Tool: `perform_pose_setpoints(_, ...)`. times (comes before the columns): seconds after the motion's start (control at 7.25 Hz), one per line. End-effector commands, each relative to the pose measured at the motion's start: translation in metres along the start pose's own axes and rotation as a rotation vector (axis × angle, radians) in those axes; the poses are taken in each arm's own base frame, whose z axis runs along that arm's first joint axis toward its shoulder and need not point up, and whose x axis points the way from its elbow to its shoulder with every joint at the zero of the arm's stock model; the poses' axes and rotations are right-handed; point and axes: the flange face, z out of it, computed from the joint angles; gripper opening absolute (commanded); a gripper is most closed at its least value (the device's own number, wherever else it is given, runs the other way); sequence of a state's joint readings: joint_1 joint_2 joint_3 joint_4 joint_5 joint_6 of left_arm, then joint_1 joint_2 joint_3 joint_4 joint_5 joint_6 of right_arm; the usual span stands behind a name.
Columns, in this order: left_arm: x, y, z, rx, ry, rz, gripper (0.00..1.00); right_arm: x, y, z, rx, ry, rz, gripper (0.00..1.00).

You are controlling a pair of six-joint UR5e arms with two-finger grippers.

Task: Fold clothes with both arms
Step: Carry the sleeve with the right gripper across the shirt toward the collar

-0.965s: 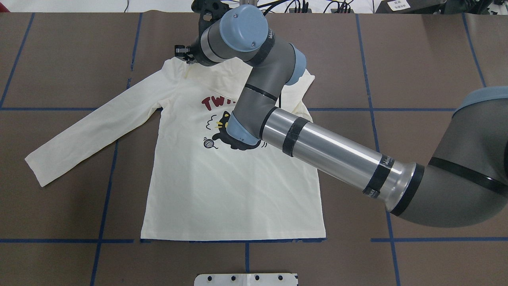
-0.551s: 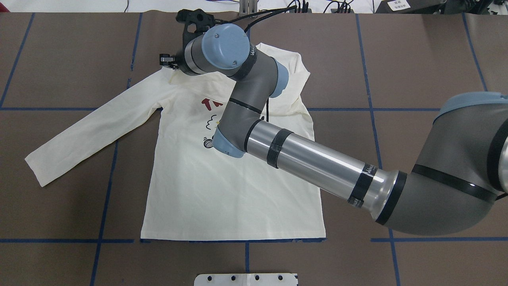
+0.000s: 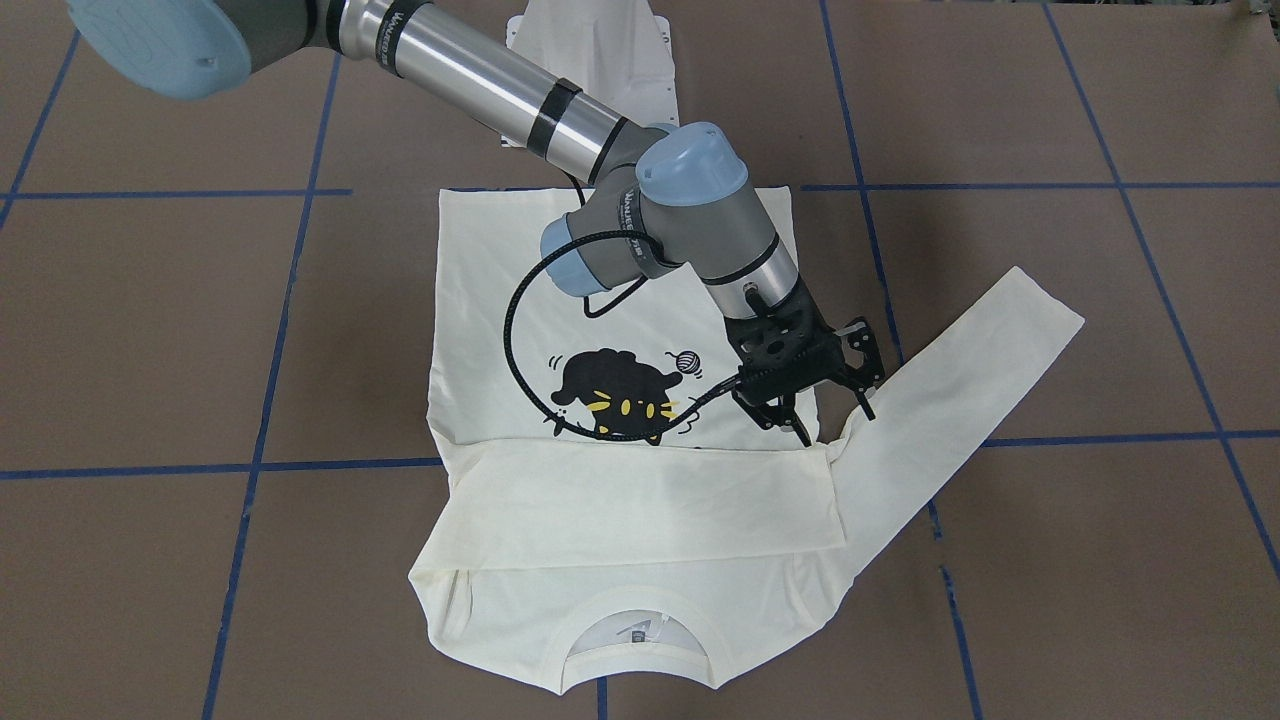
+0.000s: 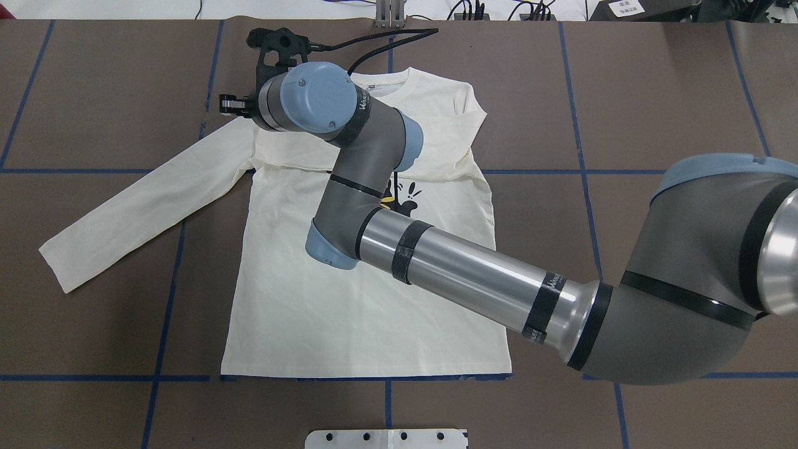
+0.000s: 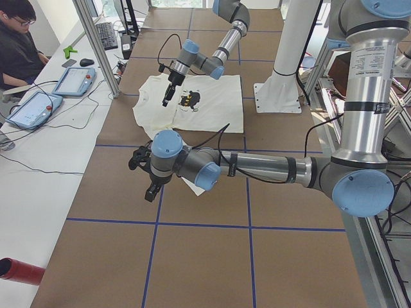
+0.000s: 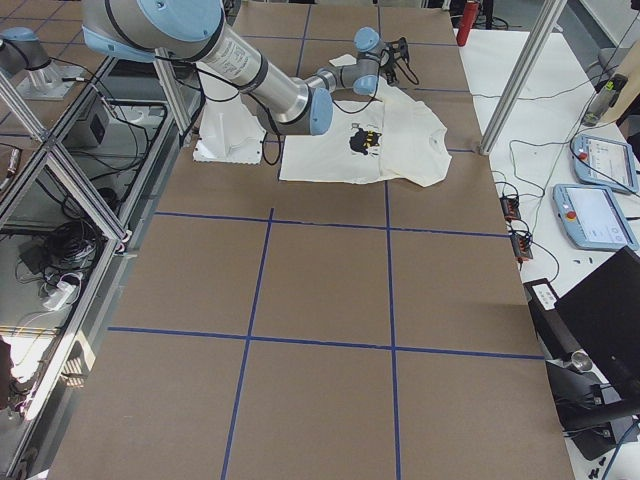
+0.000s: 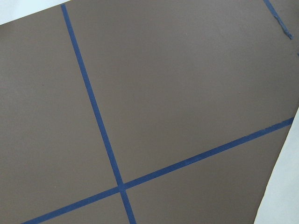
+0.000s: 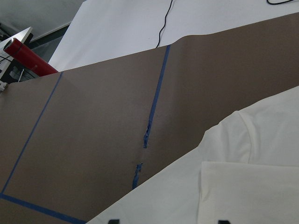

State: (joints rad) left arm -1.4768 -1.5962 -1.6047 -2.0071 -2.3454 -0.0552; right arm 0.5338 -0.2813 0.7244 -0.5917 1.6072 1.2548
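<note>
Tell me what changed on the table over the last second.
The right arm's black two-finger gripper swept toward the robot's left, drawing the folded sleeve of the cream long-sleeved T-shirt across the chest until it covered the red word. Its jaws now stand apart by the cuff, so it seems to have let go. The shirt's body, hem and outstretched other sleeve stayed put.

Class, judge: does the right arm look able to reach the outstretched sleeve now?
Probably yes: its end effector hangs beside the shoulder end of the sleeve, and nothing lies on it.
</note>
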Motion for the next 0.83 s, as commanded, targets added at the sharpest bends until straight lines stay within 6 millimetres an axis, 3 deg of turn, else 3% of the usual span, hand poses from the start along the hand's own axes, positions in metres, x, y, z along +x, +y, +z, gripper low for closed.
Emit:
perform_pose_setpoints(0.0,0.003,-0.001,0.005,-0.005,0.002,-0.061,1.0,0.003,0.005,0.006,-0.029,0.066,0.037,1.0)
perform_pose_setpoints(0.14,0.018,-0.004,0.014,-0.018,0.016,-0.13,1.0,0.008,0.001,0.001,-0.068,0.107,0.072,1.0)
perform_pose_setpoints(0.28,0.037,-0.007,0.025,-0.009,0.033,-0.202,1.0,0.03,-0.017,-0.022,-0.139,0.193,0.098,1.0)
perform_pose_setpoints(0.41,0.047,-0.002,0.031,0.032,0.023,-0.293,1.0,0.067,-0.038,-0.055,-0.224,0.285,0.13,1.0)
perform_pose_setpoints(0.69,0.078,0.033,0.042,0.062,0.057,-0.425,1.0,0.137,-0.065,-0.096,-0.314,0.402,0.15,1.0)
